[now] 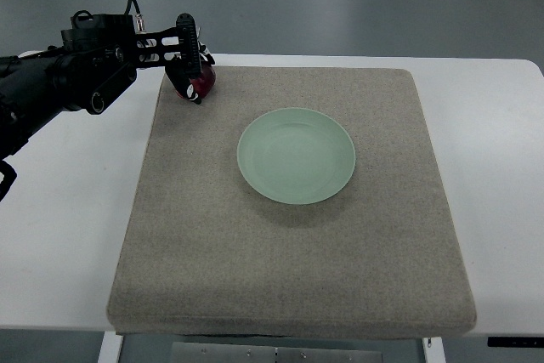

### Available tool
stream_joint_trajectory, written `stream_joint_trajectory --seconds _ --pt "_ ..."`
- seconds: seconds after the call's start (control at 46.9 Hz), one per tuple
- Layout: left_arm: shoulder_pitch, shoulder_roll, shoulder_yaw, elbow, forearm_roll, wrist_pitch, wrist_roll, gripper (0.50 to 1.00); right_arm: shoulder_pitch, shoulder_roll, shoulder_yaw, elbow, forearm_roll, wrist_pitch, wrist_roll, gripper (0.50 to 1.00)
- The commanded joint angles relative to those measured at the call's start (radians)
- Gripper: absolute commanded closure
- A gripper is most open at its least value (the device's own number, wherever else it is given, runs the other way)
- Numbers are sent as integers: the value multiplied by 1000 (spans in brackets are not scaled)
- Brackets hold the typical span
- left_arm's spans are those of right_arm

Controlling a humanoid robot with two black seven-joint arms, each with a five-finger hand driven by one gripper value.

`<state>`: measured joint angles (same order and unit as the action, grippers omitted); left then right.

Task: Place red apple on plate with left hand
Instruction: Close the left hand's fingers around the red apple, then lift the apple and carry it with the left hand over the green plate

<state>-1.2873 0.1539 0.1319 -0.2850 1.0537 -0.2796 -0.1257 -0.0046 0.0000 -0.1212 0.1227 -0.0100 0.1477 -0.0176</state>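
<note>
The left robot hand (189,64) has its fingers closed around the red apple (202,83) at the mat's (289,278) far-left corner; keep that grip firm, lift clear, carry toward the green plate's (255,178) centre

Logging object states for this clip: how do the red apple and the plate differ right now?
The red apple is small, dark red and round, while the plate is wide, pale green and flat. The apple sits at the mat's far left corner with the left hand around it; the plate lies untouched and empty at the centre. Both rest on the mat.
</note>
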Motion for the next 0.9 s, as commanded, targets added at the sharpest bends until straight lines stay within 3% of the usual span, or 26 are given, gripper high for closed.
stream_joint_trajectory --seconds 0.0,0.235,0.704,0.874 --pt "2 0 0 -2 2 -4 0 763 0 0 0 0 1 0 -1 536" --pt "-3 0 -2 -2 -3 -9 0 1000 0 0 0 0 1 0 1 536" --pt "-33 0 -23 -19 -20 -6 0 1000 0 0 0 0 1 0 -1 536" --pt "-50 12 -35 -126 -34 -3 -26 1000 0 0 0 0 1 0 -1 536"
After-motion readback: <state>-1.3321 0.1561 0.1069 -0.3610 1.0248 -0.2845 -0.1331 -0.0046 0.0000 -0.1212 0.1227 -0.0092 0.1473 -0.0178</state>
